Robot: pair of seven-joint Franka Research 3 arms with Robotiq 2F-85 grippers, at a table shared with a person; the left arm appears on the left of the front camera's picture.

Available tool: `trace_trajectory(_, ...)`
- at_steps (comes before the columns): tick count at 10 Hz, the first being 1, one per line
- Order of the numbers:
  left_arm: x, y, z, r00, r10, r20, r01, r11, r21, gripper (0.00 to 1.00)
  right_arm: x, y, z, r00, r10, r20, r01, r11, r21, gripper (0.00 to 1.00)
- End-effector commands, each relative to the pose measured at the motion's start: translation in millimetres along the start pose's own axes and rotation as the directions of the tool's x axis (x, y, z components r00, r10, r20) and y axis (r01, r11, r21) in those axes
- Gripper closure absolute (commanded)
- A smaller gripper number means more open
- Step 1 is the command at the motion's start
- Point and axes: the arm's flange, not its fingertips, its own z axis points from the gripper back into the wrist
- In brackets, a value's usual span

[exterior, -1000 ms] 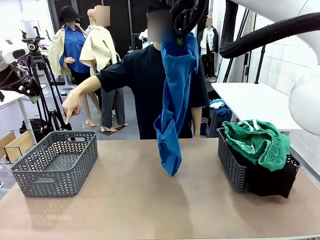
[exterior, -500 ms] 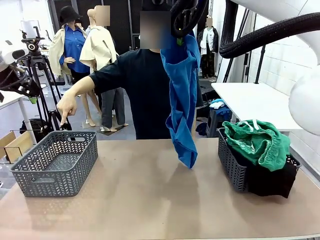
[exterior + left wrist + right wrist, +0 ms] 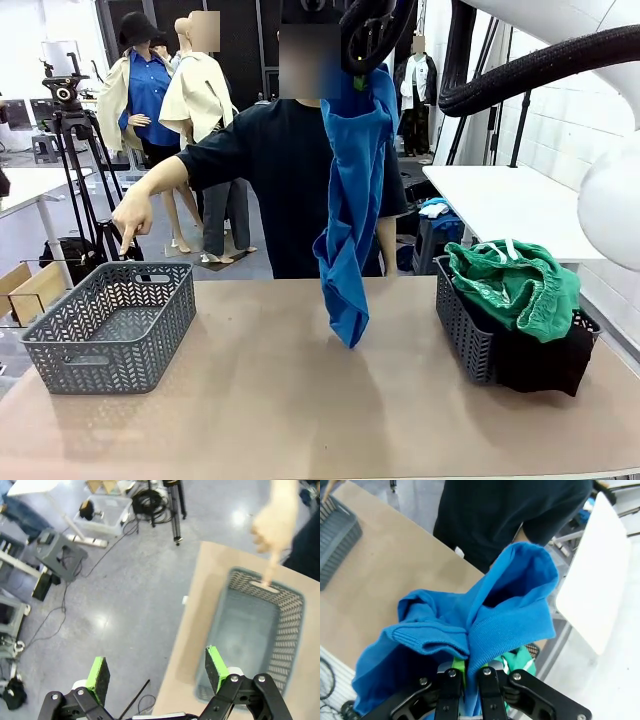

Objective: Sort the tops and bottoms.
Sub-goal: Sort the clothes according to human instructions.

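The right hand was clamped shut on a blue top, held high above the middle of the worktop. In the right wrist view the fabric was bunched tight between the green pads. The garment hung free, its lowest fold just clear of the worktop surface.

The left hand was open and empty, out past the left end of the worktop and looking down on the left basket, which was empty.

The person's hand was pointing down at the far rim of that basket, so it was judged to be the target for tops.

The right basket at the right end already carried the bottoms: green shorts on top, and a black garment draped over the near side.

Step in hand was judged to be carrying the top leftward to the empty basket. To do it well:
- height kept, so the hem is not dragged on the worktop or caught on the basket's rim
- grip kept closed until the bulk is centred over the basket
- garment lowered in before release, so nothing drapes over the wall
- the pointing hand kept clear of.
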Motion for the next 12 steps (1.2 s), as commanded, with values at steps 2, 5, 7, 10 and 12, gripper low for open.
trace_trajectory(2, 11, 60, -26, 0.988, 0.091, -0.123, -0.095, 0.995, -0.024, 0.0, 1, 1, 2, 1.0, 0.0, 0.013, 0.0, 1.0, -0.007, 1.0)
trace_trajectory(5, -2, 119, -48, 0.956, 0.232, -0.182, -0.242, 0.97, -0.035, 0.0, 19, 5, 3, 0.999, 0.047, 0.014, -0.047, 0.999, 0.007, 1.0)
trace_trajectory(7, -5, 134, -50, 0.94, 0.3, -0.162, -0.31, 0.95, -0.036, 0.0, 68, 16, 15, 0.99, 0.134, 0.043, -0.134, 0.991, -0.01, 1.0)
trace_trajectory(10, -10, 125, -52, 0.955, 0.241, -0.173, -0.247, 0.969, -0.013, 0.0, 158, 57, 46, 0.953, 0.255, 0.163, -0.25, 0.967, -0.048, 1.0)
trace_trajectory(12, -10, 125, -52, 0.955, 0.241, -0.173, -0.247, 0.969, -0.013, 0.0, 207, 79, 85, 0.923, 0.275, 0.269, -0.251, 0.96, -0.12, 1.0)
